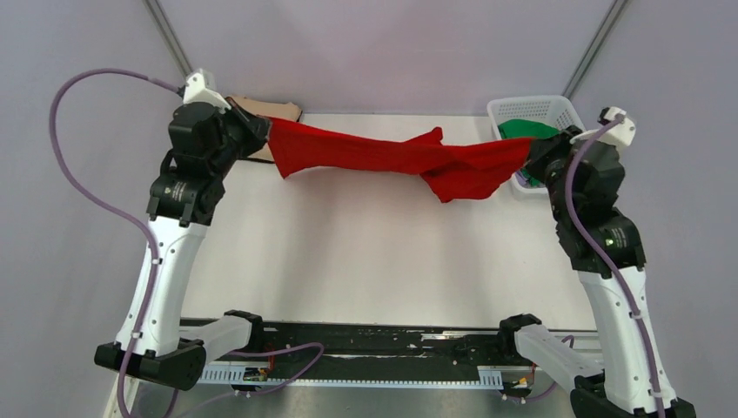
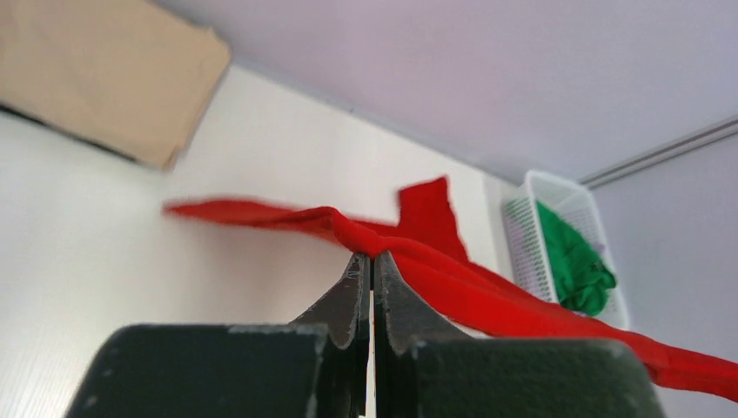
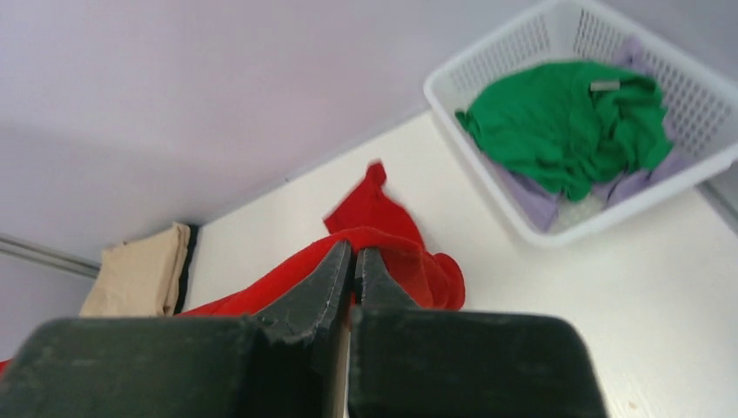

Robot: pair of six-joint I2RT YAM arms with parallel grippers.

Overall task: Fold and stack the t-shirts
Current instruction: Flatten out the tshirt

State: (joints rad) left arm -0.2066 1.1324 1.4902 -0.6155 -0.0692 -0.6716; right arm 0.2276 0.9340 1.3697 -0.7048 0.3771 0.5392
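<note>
The bright red t-shirt (image 1: 392, 155) hangs stretched in the air between my two grippers, above the far half of the table. My left gripper (image 1: 264, 132) is shut on its left end; the jaws pinch the cloth (image 2: 370, 254). My right gripper (image 1: 529, 150) is shut on its right end (image 3: 352, 248), and a loose part sags below. The tan beige t-shirt (image 1: 261, 109) lies folded at the far left, half hidden behind my left arm; it also shows in the left wrist view (image 2: 104, 74). The green t-shirt (image 3: 566, 122) lies crumpled in the basket.
A white plastic lattice basket (image 1: 557, 106) stands at the far right corner and also holds a pale lilac cloth (image 3: 531, 196). The white table (image 1: 374, 252) spreads below the hanging shirt. Metal frame poles rise at the back corners.
</note>
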